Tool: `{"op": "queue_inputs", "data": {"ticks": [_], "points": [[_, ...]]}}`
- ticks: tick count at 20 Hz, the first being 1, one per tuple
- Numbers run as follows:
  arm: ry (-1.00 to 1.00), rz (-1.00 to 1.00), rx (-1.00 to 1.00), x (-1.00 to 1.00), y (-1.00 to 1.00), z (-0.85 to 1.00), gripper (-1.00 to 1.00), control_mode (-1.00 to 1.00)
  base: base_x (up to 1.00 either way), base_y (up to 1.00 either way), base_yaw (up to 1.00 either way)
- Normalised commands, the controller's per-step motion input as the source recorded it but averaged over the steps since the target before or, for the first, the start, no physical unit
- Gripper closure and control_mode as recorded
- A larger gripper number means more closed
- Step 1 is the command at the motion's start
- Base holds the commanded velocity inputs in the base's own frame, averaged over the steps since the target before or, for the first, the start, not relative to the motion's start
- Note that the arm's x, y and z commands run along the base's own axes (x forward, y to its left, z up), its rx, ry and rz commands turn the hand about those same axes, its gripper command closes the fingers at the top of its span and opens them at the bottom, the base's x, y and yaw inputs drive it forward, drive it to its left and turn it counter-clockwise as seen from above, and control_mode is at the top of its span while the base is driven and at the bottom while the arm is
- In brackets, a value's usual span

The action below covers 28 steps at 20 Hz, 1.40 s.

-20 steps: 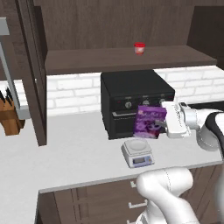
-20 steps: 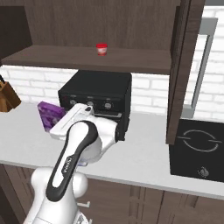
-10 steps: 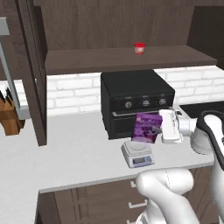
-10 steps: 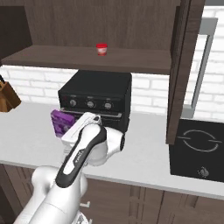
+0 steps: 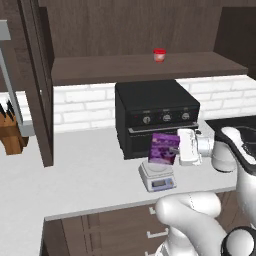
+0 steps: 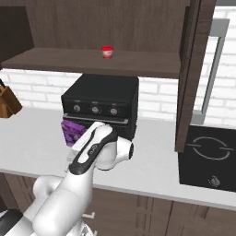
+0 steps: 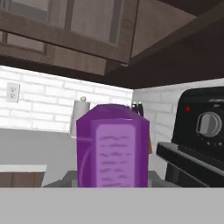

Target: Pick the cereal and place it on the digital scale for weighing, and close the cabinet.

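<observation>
Left base view: cereal (image 5: 164, 149), tilted, clamped in closed gripper (image 5: 176, 148) just above digital scale (image 5: 157, 177) near surface (image 5: 85, 175) front edge.
Right base view: arm hides scale; cereal (image 6: 71, 131) partly covered.
Hand view: cereal (image 7: 113, 147) blocks fingertips; cabinet (image 7: 70, 30) door cut off above.

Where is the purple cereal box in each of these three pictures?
Left base view: cereal right of centre, just above the digital scale.
Right base view: cereal left of centre, partly behind the arm.
Hand view: cereal at lower centre.
Shared landmark: the black oven beside it.
</observation>
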Motion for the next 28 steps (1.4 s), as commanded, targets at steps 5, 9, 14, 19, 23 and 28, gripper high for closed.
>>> {"op": "queue_inputs", "data": {"ticks": [5,9,14,19,23,28], "points": [[0.02,0.00,-0.02,0.46,0.00,-0.29,1.00,-1.00,0.00,0.00,0.00],[0.00,0.01,0.00,0.38,-0.03,-0.17,1.00,-1.00,0.00,0.00,0.00],[0.00,0.02,0.00,0.30,0.00,-0.30,1.00,-1.00,0.00,0.00,0.00],[0.01,0.01,-0.02,0.28,0.00,-0.36,1.00,-1.00,0.00,0.00,0.00],[0.02,0.01,-0.02,0.11,0.00,-0.31,1.00,-1.00,0.00,0.00,0.00],[0.17,0.00,-0.02,0.04,0.02,-0.30,1.00,-1.00,0.00,0.00,0.00]]}}
